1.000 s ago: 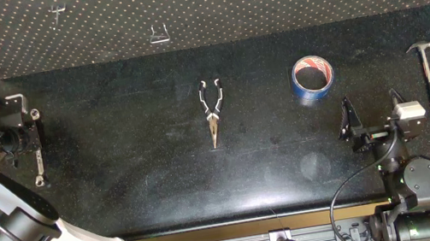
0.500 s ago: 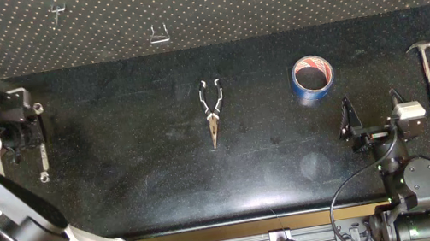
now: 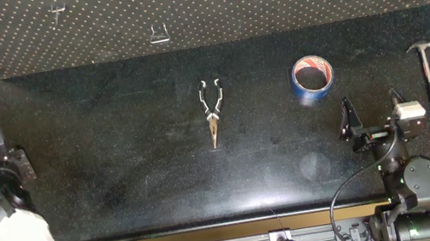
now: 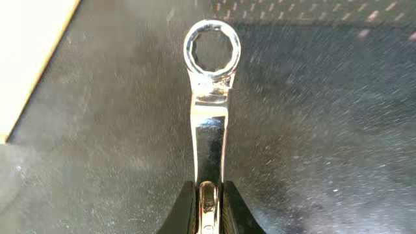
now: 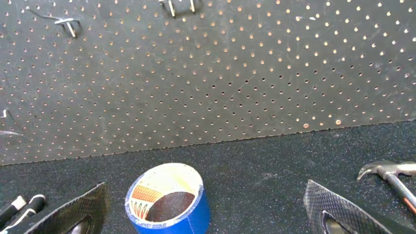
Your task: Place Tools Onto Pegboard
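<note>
Left end effector (image 4: pixel 208 195) is clenched on the shank of a wrench (image 4: pixel 209 123), whose ring end points straight out ahead of the fingers, over the far left part of the bench (image 3: pixel 133 151) near its edge. Judging by this, the step in hand is carrying the wrench toward the pegboard (image 3: pixel 205 5); the tool looks to be clear of the bench, though that is hard to confirm.

Right end effector (image 3: pixel 369 106) sits released, jaws wide, near its base with the roll of tape (image 3: pixel 312 76) just ahead of it. Pliers (image 3: pixel 213 110) lie mid-bench and the hammer (image 3: pixel 427 74) at the far right, both still to be hung.

Next, the left arm probably needs to bring the ring end up to a free hook, most likely the leftmost hook (image 3: pixel 57 11), line the ring's opening up with the prong, slide it on, and only then let go
</note>
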Available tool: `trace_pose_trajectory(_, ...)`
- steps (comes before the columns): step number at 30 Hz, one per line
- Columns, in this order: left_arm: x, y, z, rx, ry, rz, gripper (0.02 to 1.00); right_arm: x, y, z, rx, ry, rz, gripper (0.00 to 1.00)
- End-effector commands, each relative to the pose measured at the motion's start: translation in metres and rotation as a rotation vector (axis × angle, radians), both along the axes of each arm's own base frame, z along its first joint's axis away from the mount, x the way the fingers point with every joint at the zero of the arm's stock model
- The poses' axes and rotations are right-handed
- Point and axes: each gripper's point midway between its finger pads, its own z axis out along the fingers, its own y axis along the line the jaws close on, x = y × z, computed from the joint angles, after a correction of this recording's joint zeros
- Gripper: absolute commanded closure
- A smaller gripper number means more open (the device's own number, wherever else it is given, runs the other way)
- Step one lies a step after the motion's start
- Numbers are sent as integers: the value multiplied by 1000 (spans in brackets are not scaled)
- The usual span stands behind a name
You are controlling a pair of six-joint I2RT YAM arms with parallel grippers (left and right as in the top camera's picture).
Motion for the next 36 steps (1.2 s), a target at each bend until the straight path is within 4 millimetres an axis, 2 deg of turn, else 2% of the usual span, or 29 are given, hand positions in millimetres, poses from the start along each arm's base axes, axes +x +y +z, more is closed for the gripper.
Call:
trace_pose_trajectory(1,12,-44,35,24,-143,-148,989,0,1,-1,-10,-1,8,25)
trace_pose_trajectory(4,30,-86,48,95,-172,-240,989,0,1,-1,-10,-1,8,25)
trace_pose_trajectory(5,33,-91,52,108,-191,-227,989,0,1,-1,-10,-1,8,25)
trace_pose_trajectory(7,39,-116,73,148,-279,-258,989,0,1,-1,-10,-1,8,25)
trace_pose_trajectory(9,36,-127,80,165,-328,-285,989,0,1,-1,-10,-1,8,25)
trace_pose_trajectory(12,25,-131,74,150,-432,-253,989,0,1,-1,-10,-1,8,25)
trace_pose_trajectory(15,19,-136,58,111,-510,-234,989,0,1,-1,-10,-1,8,25)
trace_pose_trajectory(17,26,-150,50,94,-506,-282,991,0,1,-1,-10,-1,8,25)
trace_pose_trajectory(19,37,-162,58,46,-567,-305,989,0,1,-1,-10,-1,8,25)
trace_pose_trajectory(27,76,-155,83,75,-724,-310,991,0,1,-1,-9,-1,8,25)
trace_pose_trajectory(33,93,-151,92,108,-806,-316,991,0,1,-1,-9,-1,8,25)
trace_pose_trajectory(36,105,-161,94,93,-828,-391,991,0,1,-1,-10,-1,8,25)
